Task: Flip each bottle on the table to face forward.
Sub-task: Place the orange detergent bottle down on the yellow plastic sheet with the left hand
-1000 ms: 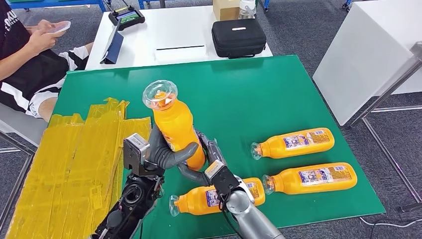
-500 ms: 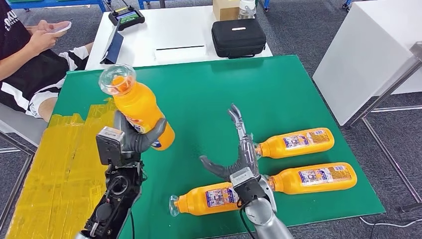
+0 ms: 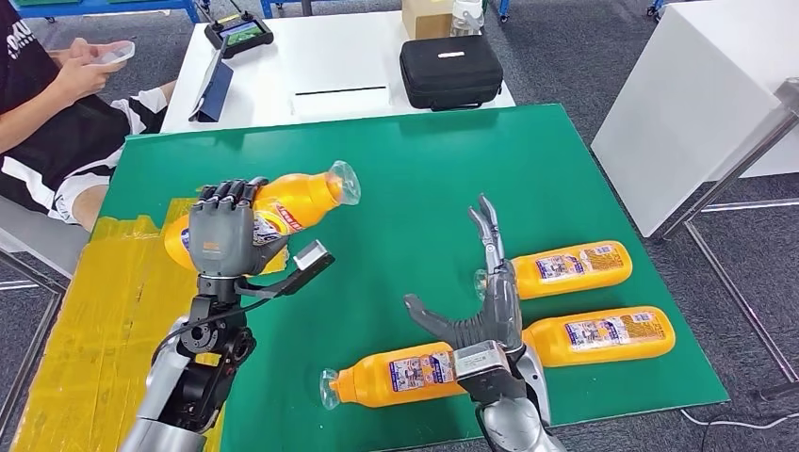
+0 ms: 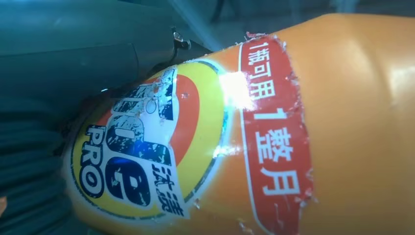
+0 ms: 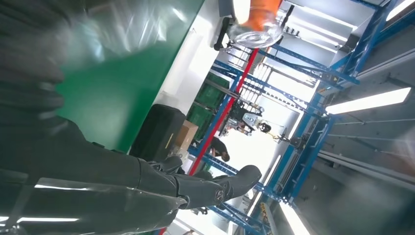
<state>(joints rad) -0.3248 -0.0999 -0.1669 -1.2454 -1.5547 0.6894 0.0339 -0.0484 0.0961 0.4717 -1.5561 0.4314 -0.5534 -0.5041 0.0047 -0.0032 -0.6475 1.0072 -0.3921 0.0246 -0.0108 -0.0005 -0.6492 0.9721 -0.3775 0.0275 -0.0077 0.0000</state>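
The left hand (image 3: 224, 235) grips an orange bottle (image 3: 283, 209) at about nine o'clock in the air above the green surface (image 3: 424, 179), fingers wrapped over the bottle's middle, its clear cap pointing toward two o'clock and its base over the yellow sheet (image 3: 104, 330) at the surface's left edge. In the left wrist view the held bottle (image 4: 274, 137) shows a round blue, white and yellow logo and a red band of white characters. The right hand (image 3: 481, 301) hangs with fingers spread apart and holds nothing, at about five o'clock, among three more orange bottles lying on their sides. One bottle (image 3: 400, 375) lies at six o'clock just beside the right wrist, cap to the left. A second bottle (image 3: 561, 268) lies at four o'clock, and a third bottle (image 3: 598, 336) lies just below it, both with caps toward the right hand. Beyond the surface, at twelve o'clock, a black case (image 3: 450, 71) sits on a white table (image 3: 320, 66).
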